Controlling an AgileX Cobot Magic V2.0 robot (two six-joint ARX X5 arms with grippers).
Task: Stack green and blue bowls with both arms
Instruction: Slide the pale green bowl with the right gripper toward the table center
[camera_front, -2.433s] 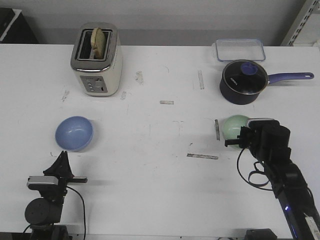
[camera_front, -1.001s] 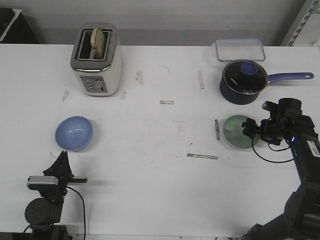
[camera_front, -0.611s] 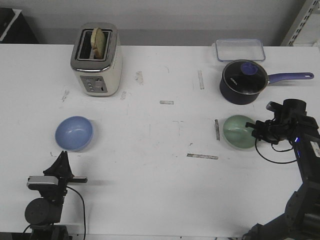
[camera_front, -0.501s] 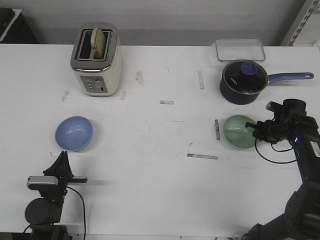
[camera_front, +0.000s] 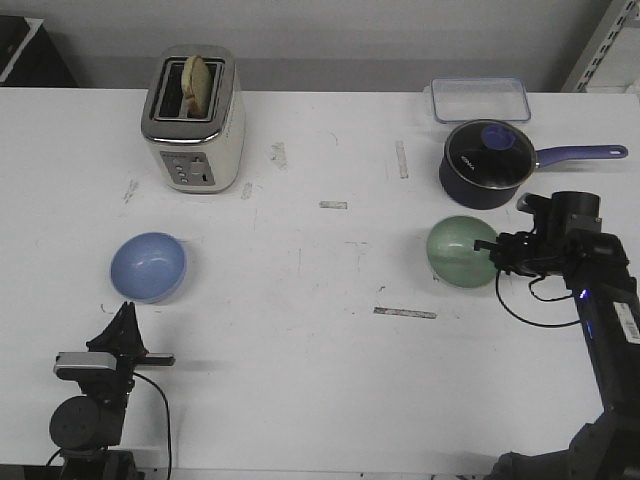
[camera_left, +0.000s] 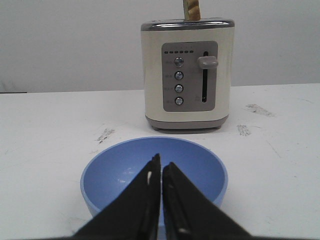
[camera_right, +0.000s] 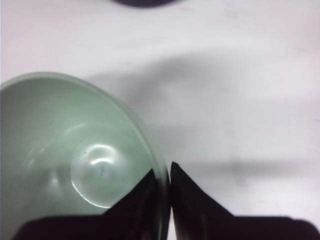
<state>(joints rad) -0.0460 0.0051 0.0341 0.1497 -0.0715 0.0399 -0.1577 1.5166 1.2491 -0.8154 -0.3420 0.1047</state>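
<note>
The pale green bowl hangs tilted above the table at the right, its rim pinched by my right gripper, which is shut on it. In the right wrist view the green bowl fills one side, its rim clamped between the right gripper fingers. The blue bowl sits upright on the table at the left. My left gripper rests low, just in front of it, apart from it. In the left wrist view the left gripper is shut and empty, pointing at the blue bowl.
A cream toaster with bread stands at the back left. A dark navy saucepan with a long handle and a clear plastic container sit at the back right, close behind the green bowl.
My right gripper has lifted the green bowl off the table and carried it a little to the left, tilting it. The left arm and the blue bowl have not moved.
</note>
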